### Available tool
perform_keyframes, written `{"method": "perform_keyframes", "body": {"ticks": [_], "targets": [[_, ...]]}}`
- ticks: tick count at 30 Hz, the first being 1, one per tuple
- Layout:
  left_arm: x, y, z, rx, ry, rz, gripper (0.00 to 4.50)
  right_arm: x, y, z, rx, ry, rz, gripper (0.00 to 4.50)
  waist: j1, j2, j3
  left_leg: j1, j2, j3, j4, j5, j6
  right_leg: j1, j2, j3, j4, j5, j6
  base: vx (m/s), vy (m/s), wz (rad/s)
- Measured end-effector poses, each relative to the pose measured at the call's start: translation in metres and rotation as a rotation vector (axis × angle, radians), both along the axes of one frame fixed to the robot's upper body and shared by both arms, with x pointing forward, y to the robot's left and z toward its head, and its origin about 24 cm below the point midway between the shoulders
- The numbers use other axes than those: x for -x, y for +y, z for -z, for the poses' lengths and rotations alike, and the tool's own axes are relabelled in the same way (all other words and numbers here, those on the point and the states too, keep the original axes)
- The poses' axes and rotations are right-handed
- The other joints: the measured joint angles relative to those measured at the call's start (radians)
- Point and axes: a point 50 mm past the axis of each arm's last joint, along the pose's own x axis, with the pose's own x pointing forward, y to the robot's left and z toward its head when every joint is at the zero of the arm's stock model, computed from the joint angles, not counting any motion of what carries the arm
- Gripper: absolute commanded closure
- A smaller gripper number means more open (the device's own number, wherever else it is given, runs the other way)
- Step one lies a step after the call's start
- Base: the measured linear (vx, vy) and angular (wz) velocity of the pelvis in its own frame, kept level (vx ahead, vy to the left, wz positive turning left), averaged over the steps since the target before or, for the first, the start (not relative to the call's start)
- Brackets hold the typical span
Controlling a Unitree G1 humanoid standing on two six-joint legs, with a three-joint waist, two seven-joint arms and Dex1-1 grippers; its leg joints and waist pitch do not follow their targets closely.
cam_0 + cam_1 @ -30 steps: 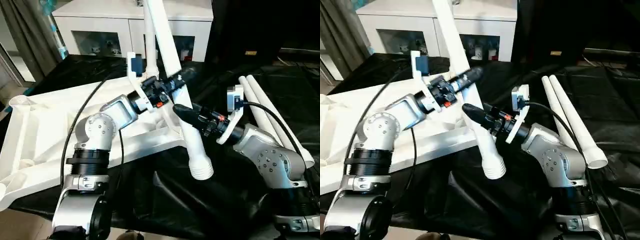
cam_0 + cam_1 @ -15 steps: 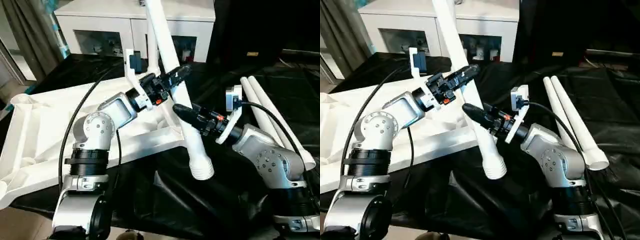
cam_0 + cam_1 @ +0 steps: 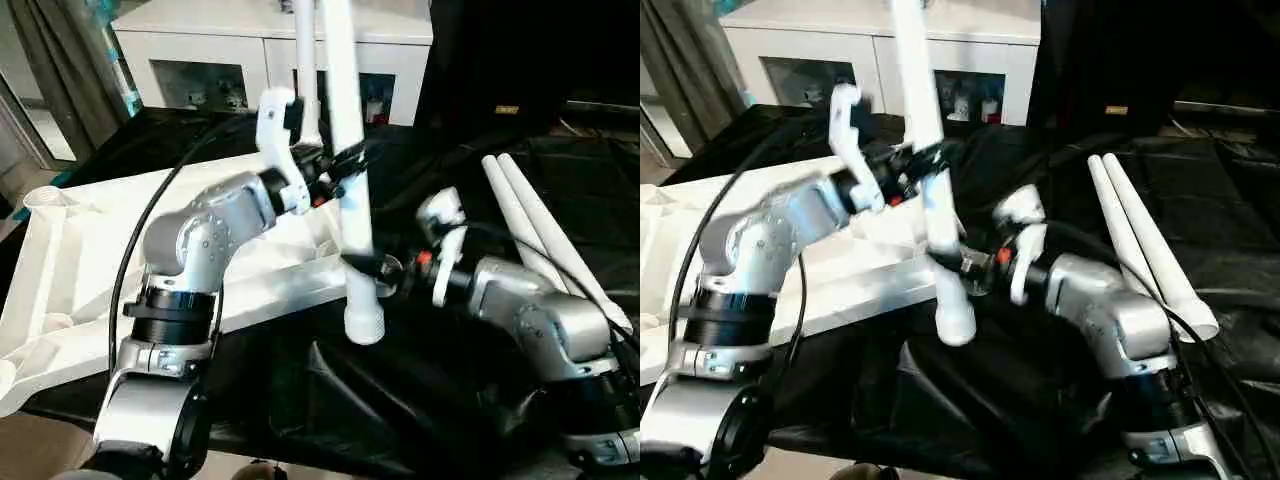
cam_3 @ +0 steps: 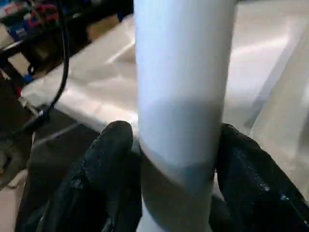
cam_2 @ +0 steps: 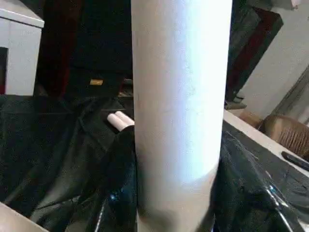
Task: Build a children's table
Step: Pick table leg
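White leg [image 3: 345, 170] stood near upright at centre frame, flared end [image 3: 363, 322] down, just off the front edge of the tabletop [image 3: 70, 270] lying at left on black sheet [image 3: 420, 380]. Left gripper [image 3: 345, 165] was clamped on leg mid-shaft. Right gripper [image 3: 368, 268] sat lower on same leg, fingers [image 4: 108, 159] either side of tube, touching it; closed on it. Two spare legs [image 3: 540, 235] lay side by side at right. White cabinet [image 3: 240, 50] at top.

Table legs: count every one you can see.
4. One leg is held upright between both grippers; a second leg stands behind it by the tabletop; two loose legs lie on the black sheet.
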Motion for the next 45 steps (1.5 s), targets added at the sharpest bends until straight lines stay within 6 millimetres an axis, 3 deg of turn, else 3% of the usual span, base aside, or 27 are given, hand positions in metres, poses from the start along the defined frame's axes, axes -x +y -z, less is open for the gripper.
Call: {"method": "perform_keyframes", "body": {"ticks": [2, 3, 5, 12, 22, 23, 24, 27, 28, 31, 32, 36, 38, 40, 42, 45], "targets": [[0.0, 0.0, 0.0, -0.002, 0.001, 0.003, 2.81, 0.001, 0.001, 0.002, 0.011, 0.01, -0.01, 1.69, -0.001, 0.0, 0.0, 0.0, 0.0, 0.0, 0.0, 0.0, 0.0, 0.0, 0.0, 0.0, 0.0, 0.0, 0.0, 0.0, 0.0, 0.0], [0.001, 0.0, 0.0, -0.002, 0.0, 0.003, 2.81, 0.001, 0.001, 0.003, 0.014, 0.017, -0.01, 1.97, 0.0, 0.0, 0.0, 0.0, 0.0, 0.0, 0.0, 0.0, 0.0, 0.0, 0.0, 0.0, 0.0, 0.0, 0.0, 0.0, 0.0, 0.0], [0.001, 0.0, -0.002, -0.007, -0.003, 0.007, 2.81, 0.001, 0.003, 0.004, 0.015, 0.031, -0.007, 1.97, 0.0, 0.0, 0.0, 0.0, 0.0, 0.0, 0.0, 0.0, 0.0, 0.0, 0.0, 0.0, 0.0, 0.0, 0.0, 0.0, 0.0, 0.0], [0.002, 0.002, -0.003, -0.016, -0.009, 0.016, 2.81, 0.001, 0.005, 0.005, 0.006, 0.046, -0.01, 2.58, 0.001, 0.0, 0.0, 0.0, 0.0, 0.0, 0.0, 0.0, 0.0, 0.0, 0.0, 0.0, 0.0, 0.0, 0.0, 0.0, 0.0, 0.0], [0.002, 0.007, -0.005, 0.013, -0.002, 0.008, 2.81, 0.0, 0.006, 0.005, -0.031, 0.017, -0.016, 2.65, 0.001, 0.0, 0.0, 0.0, 0.0, 0.0, 0.001, 0.0, 0.0, 0.0, 0.0, 0.0, 0.001, 0.0, 0.0, 0.0, 0.0, 0.0], [0.002, 0.008, -0.006, 0.021, -0.002, 0.006, 2.25, -0.001, 0.006, 0.004, -0.036, 0.01, -0.017, 2.65, 0.001, 0.0, 0.0, 0.0, 0.0, 0.0, 0.001, 0.0, 0.0, 0.0, 0.0, 0.0, 0.001, 0.0, 0.0, 0.0, 0.0, 0.0], [0.001, 0.009, -0.007, 0.026, -0.002, 0.002, 2.11, -0.001, 0.005, 0.003, -0.04, 0.006, -0.016, 2.65, 0.001, 0.0, 0.0, 0.0, 0.0, 0.0, 0.001, 0.0, 0.0, 0.0, 0.0, 0.0, 0.001, 0.0, 0.0, 0.0, 0.0, 0.0], [0.002, 0.008, -0.007, 0.041, 0.002, 0.012, 2.05, -0.002, 0.003, -0.001, -0.072, -0.007, -0.022, 2.65, 0.002, 0.0, 0.0, 0.0, 0.0, 0.0, 0.001, 0.0, 0.0, 0.0, 0.0, 0.0, 0.001, 0.0, 0.0, 0.0, 0.0, 0.0], [0.002, 0.008, -0.006, 0.039, 0.004, 0.013, 1.76, -0.003, 0.001, -0.004, -0.08, -0.021, -0.012, 2.65, 0.003, 0.0, 0.0, 0.0, 0.0, 0.0, 0.001, 0.0, 0.0, 0.0, 0.0, 0.0, 0.001, 0.0, 0.0, 0.0, 0.0, 0.0], [0.003, 0.008, -0.001, 0.032, 0.016, 0.019, 1.64, -0.005, -0.003, -0.008, -0.087, -0.042, 0.0, 2.65, 0.001, 0.0, 0.0, 0.0, 0.0, 0.0, 0.001, 0.0, 0.0, 0.001, 0.0, 0.0, 0.001, 0.0, 0.0, 0.0, 0.0, 0.0], [0.004, 0.008, 0.003, 0.028, 0.025, 0.022, 1.95, -0.005, -0.004, -0.008, -0.085, -0.043, 0.002, 2.65, 0.001, 0.0, 0.0, 0.0, 0.0, 0.0, 0.001, 0.0, 0.0, 0.001, 0.0, 0.0, 0.001, 0.0, 0.0, 0.0, 0.0, 0.0], [0.005, 0.007, 0.005, 0.025, 0.028, 0.034, 1.98, -0.005, -0.006, -0.008, -0.081, -0.042, -0.002, 2.65, 0.001, 0.0, 0.0, 0.0, 0.0, 0.0, 0.001, 0.0, 0.0, 0.001, 0.0, 0.0, 0.001, 0.0, 0.0, 0.0, 0.0, 0.0], [0.005, 0.007, 0.005, 0.019, 0.02, 0.042, 2.43, -0.005, -0.006, -0.009, -0.087, -0.044, -0.018, 2.65, 0.001, 0.0, 0.0, 0.0, 0.0, 0.0, 0.001, 0.0, 0.0, 0.001, 0.0, 0.0, 0.001, 0.0, 0.0, 0.0, 0.0, 0.0], [0.006, 0.006, 0.004, 0.019, 0.011, 0.057, 2.35, -0.005, -0.006, -0.009, -0.087, -0.044, -0.021, 2.65, 0.001, 0.0, 0.0, 0.0, 0.0, 0.0, 0.001, 0.0, 0.0, 0.001, 0.0, 0.0, 0.001, 0.0, 0.0, 0.0, 0.0, 0.0], [0.006, 0.006, 0.004, 0.015, 0.001, 0.056, 2.64, -0.004, -0.006, -0.009, -0.088, -0.044, -0.024, 2.65, 0.001, 0.0, 0.0, 0.0, 0.0, 0.0, 0.001, 0.0, 0.0, 0.001, 0.0, 0.0, 0.001, 0.0, -0.001, 0.0, 0.0, 0.0], [0.006, 0.005, 0.004, 0.016, -0.004, 0.062, 2.71, -0.005, -0.006, -0.009, -0.086, -0.048, -0.023, 2.65, 0.001, 0.0, 0.0, 0.0, 0.0, 0.0, 0.002, 0.0, 0.0, 0.001, 0.0, 0.0, 0.001, 0.0, -0.001, 0.0, 0.0, 0.0]]}}
